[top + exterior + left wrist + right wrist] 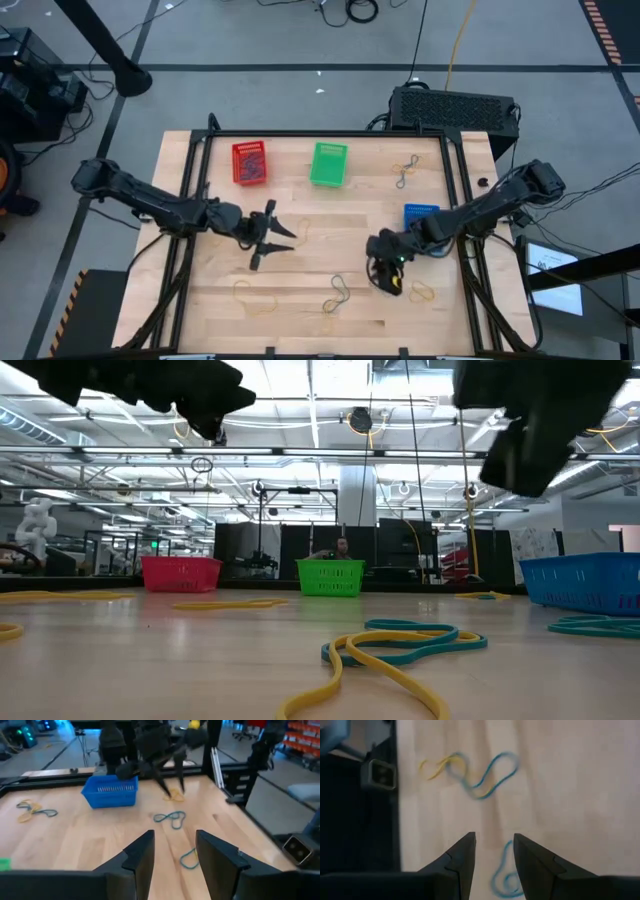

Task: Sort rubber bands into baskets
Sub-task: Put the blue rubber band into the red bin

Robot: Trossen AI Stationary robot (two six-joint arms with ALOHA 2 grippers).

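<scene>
While poised above loose bands, right gripper (492, 865): fingers apart, nothing held, low over the near-right table (300, 240), a blue band (502, 875) just beneath and ahead. Left gripper (272, 237): fingers apart, empty, mid-table, facing right.

Step in hand (judged): picking one band for its matching basket. Best lowered straight, one finger either side of a single strand, closing only at the wood; tangled blue-yellow pair (470, 772) best avoided until separated.

Blue band: long axis running roughly away from the fingers, loop end nearest. Tangled pair: lying crosswise to that.

Baskets at far edge: red (249, 163), green (328, 164); blue (420, 213) just beside the right arm.
</scene>
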